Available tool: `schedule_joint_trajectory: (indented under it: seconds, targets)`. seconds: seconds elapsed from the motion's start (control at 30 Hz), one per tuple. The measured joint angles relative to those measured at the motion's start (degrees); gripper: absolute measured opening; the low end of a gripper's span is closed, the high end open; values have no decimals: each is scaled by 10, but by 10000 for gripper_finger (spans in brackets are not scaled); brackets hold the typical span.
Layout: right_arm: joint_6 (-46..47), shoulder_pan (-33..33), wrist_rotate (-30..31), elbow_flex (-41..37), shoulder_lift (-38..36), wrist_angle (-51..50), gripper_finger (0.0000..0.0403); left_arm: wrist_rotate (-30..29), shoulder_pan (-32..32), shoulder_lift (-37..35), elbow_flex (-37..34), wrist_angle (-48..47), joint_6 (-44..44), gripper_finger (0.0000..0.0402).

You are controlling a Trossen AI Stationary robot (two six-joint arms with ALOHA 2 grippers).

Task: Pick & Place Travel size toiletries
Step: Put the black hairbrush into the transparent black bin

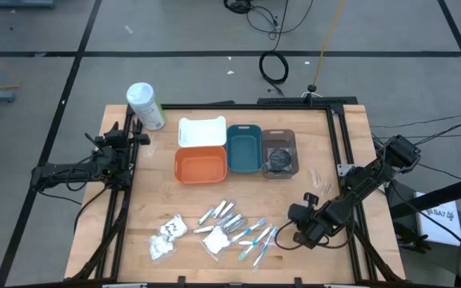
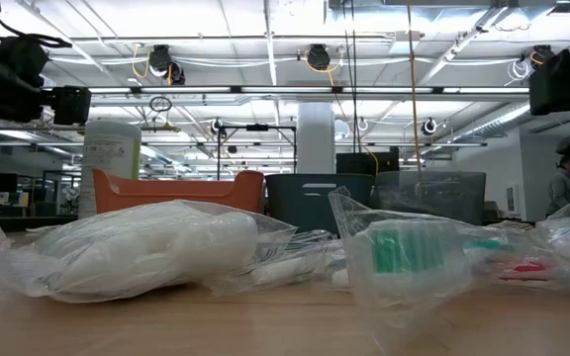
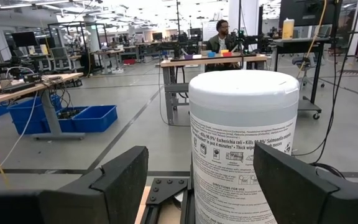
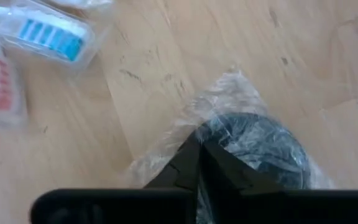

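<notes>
The toiletries lie loose on the near part of the table: white packets (image 1: 166, 236), small tubes (image 1: 222, 214) and blue-and-white toothbrushes (image 1: 254, 236). My right gripper (image 1: 290, 232) (image 4: 199, 144) is low over the table just right of the toothbrushes, shut on a dark round clear-wrapped packet (image 4: 263, 149). My left gripper (image 1: 133, 126) (image 3: 197, 180) waits open at the table's far left. It points at the large white bottle (image 3: 244, 143) (image 1: 145, 104), which stands upright on its base just beyond the fingers. My right gripper pinches the dark round packet between its two fingertips, on the clear wrap (image 4: 219, 102) at the edge of the dark disc. The fingers point down from above. Wood shows close behind the packet; I cannot tell whether it is lifted or resting on the table.
A row of trays stands mid-table: white (image 1: 202, 130), orange (image 1: 201, 166), teal (image 1: 245, 148), and grey (image 1: 279, 152) with dark packets inside. More clear-wrapped pieces (image 1: 318, 182) lie right of the grey tray. A person (image 3: 221, 34) sits at a desk far behind.
</notes>
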Motion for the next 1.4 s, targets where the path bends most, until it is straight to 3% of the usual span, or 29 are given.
schedule_joint_trajectory:
  seconds: [0.47,1.0,1.4]
  targets:
    - [-46,0,11,0,-19,65,1,0,0,0,0,0,0,285]
    - [-174,0,133,-1,-211,134,0,0,0,0,0,0,0,285]
    - [-310,-24,200,-1,-274,202,0,0,0,0,0,0,0,285]
